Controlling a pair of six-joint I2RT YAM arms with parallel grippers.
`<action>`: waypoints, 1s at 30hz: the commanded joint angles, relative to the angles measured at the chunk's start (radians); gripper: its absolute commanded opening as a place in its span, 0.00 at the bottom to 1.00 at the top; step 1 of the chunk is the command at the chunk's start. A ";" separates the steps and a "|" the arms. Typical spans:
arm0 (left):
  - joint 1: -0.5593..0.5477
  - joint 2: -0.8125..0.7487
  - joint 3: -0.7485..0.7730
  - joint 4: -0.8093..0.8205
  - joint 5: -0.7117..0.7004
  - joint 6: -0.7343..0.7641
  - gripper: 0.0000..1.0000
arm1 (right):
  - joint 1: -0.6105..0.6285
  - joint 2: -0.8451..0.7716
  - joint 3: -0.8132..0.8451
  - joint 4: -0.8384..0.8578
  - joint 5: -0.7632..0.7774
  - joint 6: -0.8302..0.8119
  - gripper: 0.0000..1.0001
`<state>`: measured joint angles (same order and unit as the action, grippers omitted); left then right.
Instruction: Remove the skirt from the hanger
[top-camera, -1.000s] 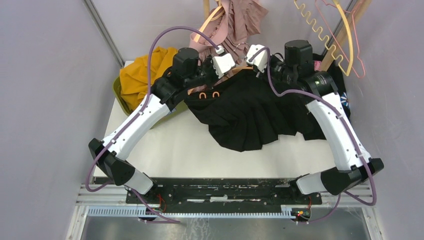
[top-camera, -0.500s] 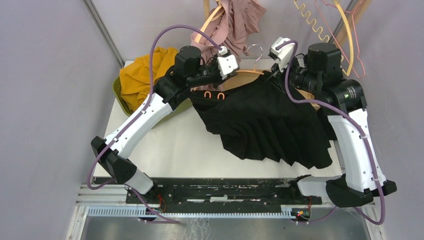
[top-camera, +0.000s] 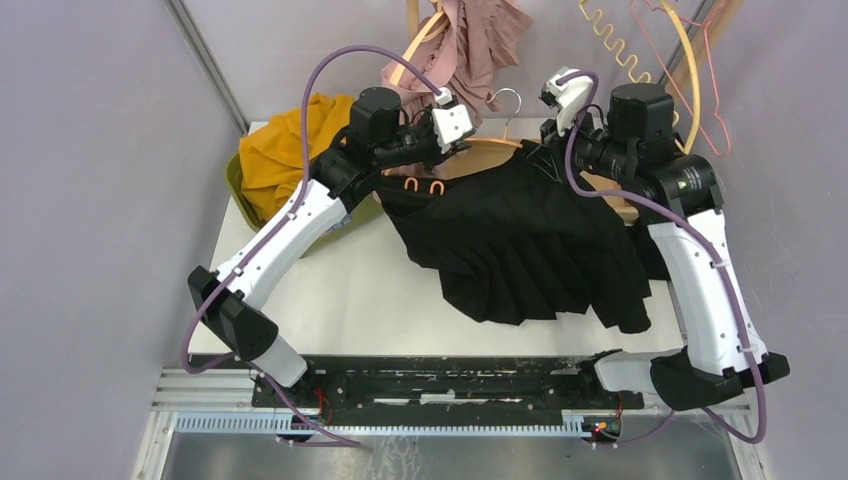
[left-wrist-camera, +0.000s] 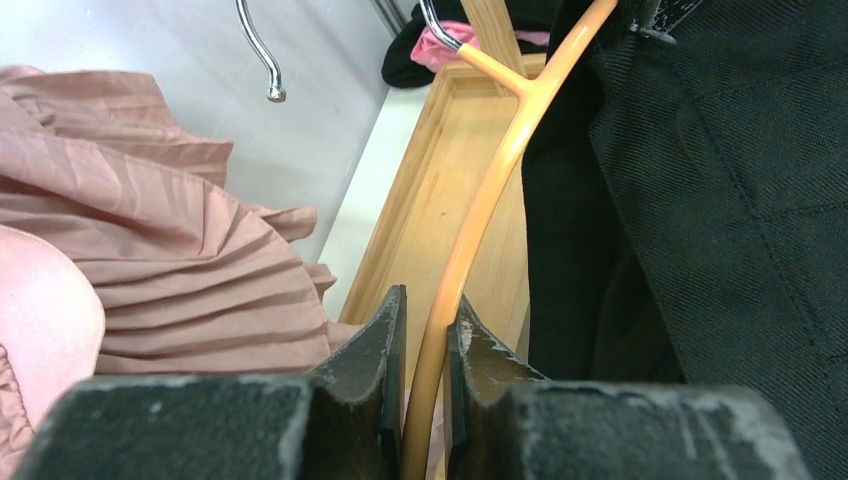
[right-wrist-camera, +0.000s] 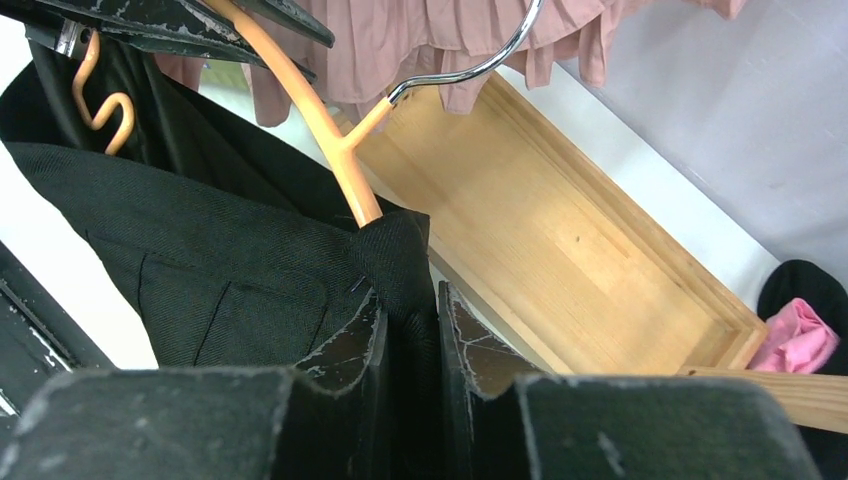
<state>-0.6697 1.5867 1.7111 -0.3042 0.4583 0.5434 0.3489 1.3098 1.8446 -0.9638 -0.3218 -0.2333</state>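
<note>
Seen from above, a black skirt (top-camera: 520, 240) hung from an orange hanger (top-camera: 487, 146), spreading over the counter (top-camera: 340, 290) below the hanger. In the left wrist view, the left gripper (left-wrist-camera: 425, 320) was clamped on the hanger's arm. In the right wrist view, the right gripper (right-wrist-camera: 410, 320) pinched the skirt's waistband just below the hanger.

Left arm (top-camera: 290, 225) and right arm (top-camera: 700, 270) stretch away from their bases, wrists angled toward each other; left gripper (left-wrist-camera: 425, 312) nipped tight on the hanger (left-wrist-camera: 482, 200), right gripper (right-wrist-camera: 410, 305) nipped on the skirt (right-wrist-camera: 250, 260)
</note>
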 joint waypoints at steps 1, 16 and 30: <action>-0.004 0.048 0.073 0.185 -0.165 -0.121 0.03 | 0.046 0.003 -0.046 0.253 -0.289 0.273 0.01; 0.025 0.040 0.077 0.188 -0.171 -0.110 0.03 | 0.065 0.109 -0.147 0.458 -0.523 0.505 0.27; 0.032 0.007 0.045 0.188 -0.177 -0.109 0.03 | 0.088 0.148 -0.173 0.456 -0.573 0.568 0.12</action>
<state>-0.6308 1.6070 1.7210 -0.4339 0.3344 0.5476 0.3473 1.4712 1.6836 -0.4564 -0.6083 0.2005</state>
